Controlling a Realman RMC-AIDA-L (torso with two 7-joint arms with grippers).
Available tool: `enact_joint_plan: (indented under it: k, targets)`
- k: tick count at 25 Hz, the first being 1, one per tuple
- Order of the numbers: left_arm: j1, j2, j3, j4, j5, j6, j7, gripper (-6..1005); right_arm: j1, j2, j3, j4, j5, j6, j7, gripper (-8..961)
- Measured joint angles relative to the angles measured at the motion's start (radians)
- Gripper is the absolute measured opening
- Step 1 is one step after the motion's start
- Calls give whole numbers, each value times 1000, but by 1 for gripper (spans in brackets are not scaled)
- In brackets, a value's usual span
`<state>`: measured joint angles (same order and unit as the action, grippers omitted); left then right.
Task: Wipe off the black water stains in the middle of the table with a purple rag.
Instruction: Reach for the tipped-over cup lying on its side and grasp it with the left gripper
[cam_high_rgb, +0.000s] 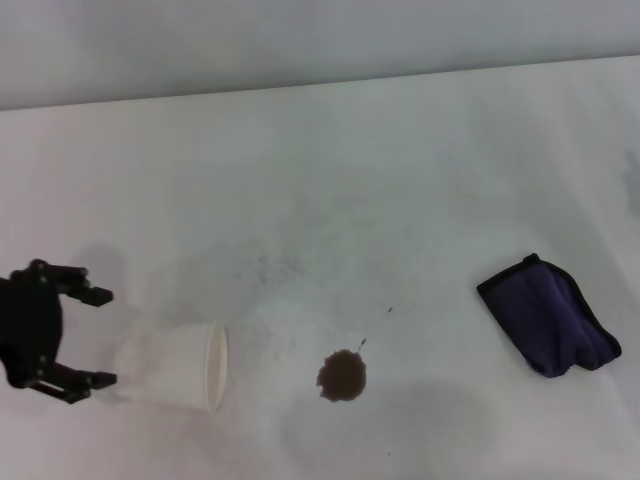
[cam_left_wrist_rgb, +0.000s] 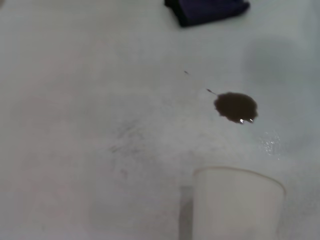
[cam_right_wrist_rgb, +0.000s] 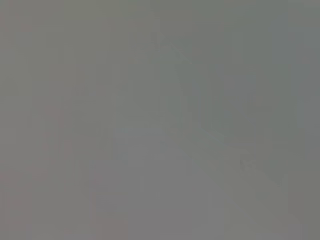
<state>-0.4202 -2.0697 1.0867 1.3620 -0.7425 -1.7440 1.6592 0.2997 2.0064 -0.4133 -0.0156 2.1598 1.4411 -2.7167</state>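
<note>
Near the front middle of the broad white matte table sits the small roundish dark brown-black water stain, wet enough to glint in the left wrist view, with a few tiny dark specks just beyond it. Off to the robot's right, well apart from the blot, lies the folded dark purple rag with black trimmed edge, soft, lumpy and untouched; no gripper is near it, so the wiping has not begun. To the stain's left a white paper cup lies tipped on its side, its open mouth facing the blot, which suggests the liquid came from it. Just beyond the cup's closed end hangs the black left gripper, its fingers spread wide and holding nothing, apart from the cup. The right gripper appears in no view, and its wrist camera gives only a featureless grey. My judgement: since the rag lies on the right, that arm seems best placed to fetch it.
</note>
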Motion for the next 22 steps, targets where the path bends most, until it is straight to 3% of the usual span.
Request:
enact_joint_plan:
  k: [10, 22]
  targets:
    - [-10, 0, 184, -38, 17, 143, 53, 883, -7, 0, 3, 3, 0, 30, 1, 425]
    - [-41, 1, 262, -149, 12, 261, 82, 877, 1, 1, 10, 0, 0, 40, 2, 425]
